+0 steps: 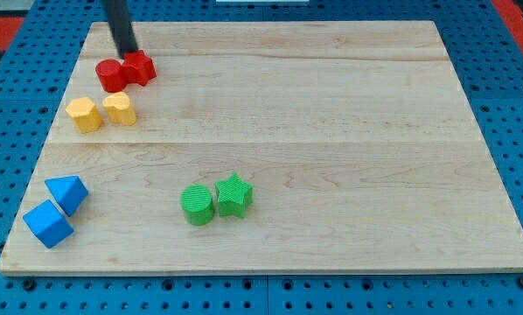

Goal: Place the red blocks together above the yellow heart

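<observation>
Red blocks: 2, touching side by side at the board's upper left; red cylinder [112, 75] on the view's left, second red block [140, 67] on its right, shape unclear, maybe a star.
Yellow blocks: 2, just below the reds, close to each other with a small gap; yellow heart [120, 108] on the right, yellow hexagon-like block [84, 115] on the left.
Red vs heart: both reds sit just above the yellow heart, close but apart from it.
Blue blocks: 2, lower left corner, touching; blue triangular block [67, 192] above, blue cube [47, 224] below.
Green blocks: 2, bottom centre-left, touching; green cylinder [197, 205] left, green star [233, 194] right.
My tip: [128, 52] dark rod coming down from the view's top, end at the upper edge of the red pair, right where the two meet; contact or a hair's gap, can't tell.
End effector state: plain rod, nothing to open or close, holds nothing.
Board: wooden board [331, 131] on a blue pegboard [506, 52]; 8 blocks total.
</observation>
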You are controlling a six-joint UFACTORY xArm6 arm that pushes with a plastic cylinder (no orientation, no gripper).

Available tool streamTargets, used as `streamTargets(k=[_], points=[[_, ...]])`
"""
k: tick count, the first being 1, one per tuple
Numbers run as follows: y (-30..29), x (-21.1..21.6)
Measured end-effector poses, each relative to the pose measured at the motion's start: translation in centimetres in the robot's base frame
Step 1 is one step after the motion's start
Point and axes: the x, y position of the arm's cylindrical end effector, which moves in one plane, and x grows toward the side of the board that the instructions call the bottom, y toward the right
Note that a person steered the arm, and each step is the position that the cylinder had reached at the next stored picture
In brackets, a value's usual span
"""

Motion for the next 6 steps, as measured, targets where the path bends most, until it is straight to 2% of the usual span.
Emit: streamTargets(k=[1, 2, 3, 4, 5, 6], points=[[-4.0, 2.3], [-4.3, 2.6], [0.2, -0.6], [8.5, -2.0], [11.4, -0.3], [9.1, 0.5]])
